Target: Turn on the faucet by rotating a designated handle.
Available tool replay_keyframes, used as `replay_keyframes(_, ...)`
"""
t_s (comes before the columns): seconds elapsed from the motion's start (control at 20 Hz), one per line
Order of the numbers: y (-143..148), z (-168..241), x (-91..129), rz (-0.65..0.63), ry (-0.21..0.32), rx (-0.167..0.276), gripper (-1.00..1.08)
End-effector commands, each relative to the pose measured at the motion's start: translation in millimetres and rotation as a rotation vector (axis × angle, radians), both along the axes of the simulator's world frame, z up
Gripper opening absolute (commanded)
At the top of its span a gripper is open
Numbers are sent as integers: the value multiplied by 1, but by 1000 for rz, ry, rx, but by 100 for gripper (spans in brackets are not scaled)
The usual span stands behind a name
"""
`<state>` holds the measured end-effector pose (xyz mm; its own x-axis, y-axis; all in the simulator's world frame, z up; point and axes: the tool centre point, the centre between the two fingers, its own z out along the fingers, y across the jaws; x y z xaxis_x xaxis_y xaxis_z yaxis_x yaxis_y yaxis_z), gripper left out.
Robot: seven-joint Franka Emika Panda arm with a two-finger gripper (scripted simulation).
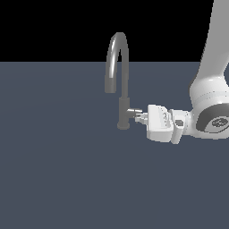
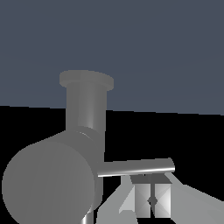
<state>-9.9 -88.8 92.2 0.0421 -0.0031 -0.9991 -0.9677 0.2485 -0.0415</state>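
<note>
My claw (image 1: 142, 117) had its fingers (image 2: 151, 199) nearly closed with a narrow gap, sitting just beside the thin lever of the handle (image 1: 134, 112), gripping nothing. The handle jutted from the faucet (image 1: 123, 89) column toward the exterior view's right. I read no markings anywhere.

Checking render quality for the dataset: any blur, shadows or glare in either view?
Exterior view: sharp, flat lighting, no cast shadows, soft highlight along the faucet spout. Wrist view: sharp too, a bright streak on the handle lever, the end effector cropped by the frame edge.
</note>
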Motion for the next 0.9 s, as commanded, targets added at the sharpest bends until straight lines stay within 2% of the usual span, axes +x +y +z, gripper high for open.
replay_keyframes(0.0,0,0,0,0,0,0,-100)
replay_keyframes(0.55,-1,-50,4,-2,38,3,-100)
replay_keyframes(0.6,-1,-50,4,-2,38,3,-100)
replay_keyframes(0.65,-5,-18,12,8,-11,10,-100)
replay_keyframes(0.85,-5,-32,17,6,3,8,-100)
